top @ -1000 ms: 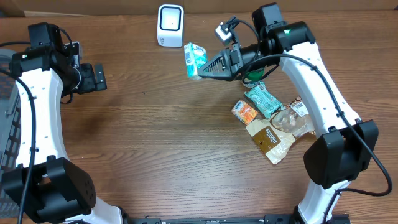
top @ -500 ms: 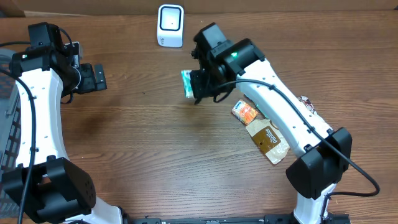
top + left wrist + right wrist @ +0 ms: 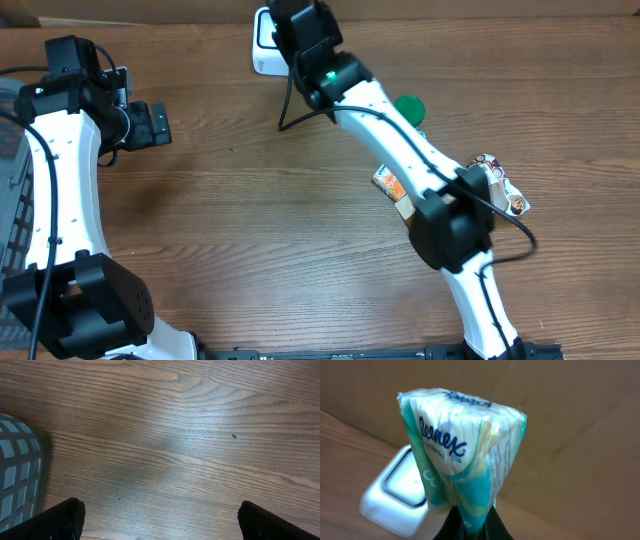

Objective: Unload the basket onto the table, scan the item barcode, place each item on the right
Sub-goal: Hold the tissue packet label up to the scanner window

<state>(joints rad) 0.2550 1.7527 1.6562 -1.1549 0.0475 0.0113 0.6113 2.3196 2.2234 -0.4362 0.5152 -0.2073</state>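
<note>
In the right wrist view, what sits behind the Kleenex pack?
The white scanner stands behind it at lower left, its right part covered by the Kleenex pack. Beyond is a brown cardboard wall. No barcode shows.

I count two arms of my own, the left arm (image 3: 60, 170) and the right arm (image 3: 400, 140). Each ends in one gripper, so two in all: the left gripper (image 3: 160, 522) and the right gripper (image 3: 470, 527). There is one tissue pack (image 3: 462, 460), one white scanner (image 3: 262, 50) and one round green lid (image 3: 409, 108). I make out three small food packets: an orange packet (image 3: 388, 181), a printed wrapper (image 3: 500, 188) and a brown pouch (image 3: 404, 208), which shows only as a sliver. Whatever else my right arm hides I cannot count. There is also one grey basket (image 3: 8, 200) and one wooden table (image 3: 250, 230).
</note>
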